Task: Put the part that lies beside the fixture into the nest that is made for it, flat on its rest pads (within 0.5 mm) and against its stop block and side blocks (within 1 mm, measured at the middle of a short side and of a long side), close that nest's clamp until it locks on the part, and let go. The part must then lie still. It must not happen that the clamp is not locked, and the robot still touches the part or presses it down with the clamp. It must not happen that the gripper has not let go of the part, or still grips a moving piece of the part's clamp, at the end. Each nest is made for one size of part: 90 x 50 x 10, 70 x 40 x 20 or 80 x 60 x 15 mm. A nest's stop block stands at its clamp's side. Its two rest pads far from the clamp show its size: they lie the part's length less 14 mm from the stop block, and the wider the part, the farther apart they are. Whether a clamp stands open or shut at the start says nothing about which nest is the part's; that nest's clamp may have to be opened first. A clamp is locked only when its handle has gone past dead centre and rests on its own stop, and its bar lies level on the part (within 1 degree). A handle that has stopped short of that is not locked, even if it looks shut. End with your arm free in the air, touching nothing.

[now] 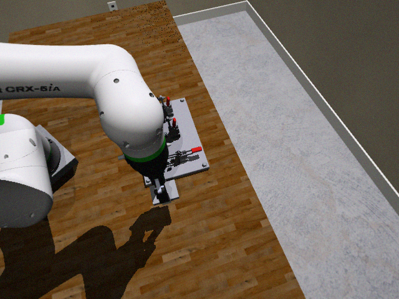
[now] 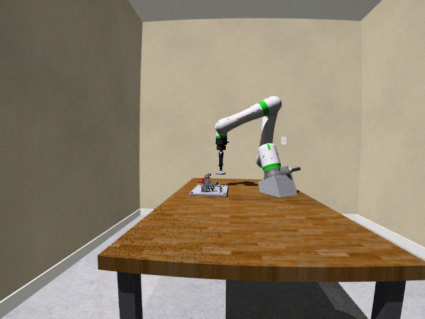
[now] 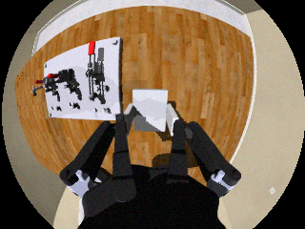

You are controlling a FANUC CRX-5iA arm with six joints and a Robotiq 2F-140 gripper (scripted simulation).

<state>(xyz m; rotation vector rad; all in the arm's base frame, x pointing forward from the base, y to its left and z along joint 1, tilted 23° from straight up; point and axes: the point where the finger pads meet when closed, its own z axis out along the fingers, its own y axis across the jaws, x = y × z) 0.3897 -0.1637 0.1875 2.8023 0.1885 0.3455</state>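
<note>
Dim corners, 1 hard shadow
The arm's dark shadow (image 1: 141, 238) falls crisply across the wood; grain speckles everything, and the wrist view bows at its edges.

Qty by kind: 1 robot arm (image 1: 128, 106) (image 2: 245, 117), 1 gripper (image 1: 161, 195) (image 2: 220, 171) (image 3: 150, 110) w/ 2 fingers. 1 pc. flat part (image 1: 173, 189) (image 2: 218, 173) (image 3: 151, 101), ctr of wrist view. 1 fixture plate (image 1: 188, 128) (image 2: 210, 193) (image 3: 112, 76), upper L of wrist view, w/ 3 clamps (image 1: 180, 153) (image 2: 206, 186) (image 3: 96, 73) & 3 red handles (image 1: 196, 149) (image 2: 200, 181) (image 3: 91, 48), i.e. 1 ea. 1 table (image 1: 209, 232) (image 2: 257, 240) (image 3: 191, 48); 2 table legs (image 2: 129, 295) vis., bottom L & bottom R of ext. view. Wall plate (image 1: 111, 5) (image 2: 283, 140) (image 3: 272, 191): 1 per view.
</note>
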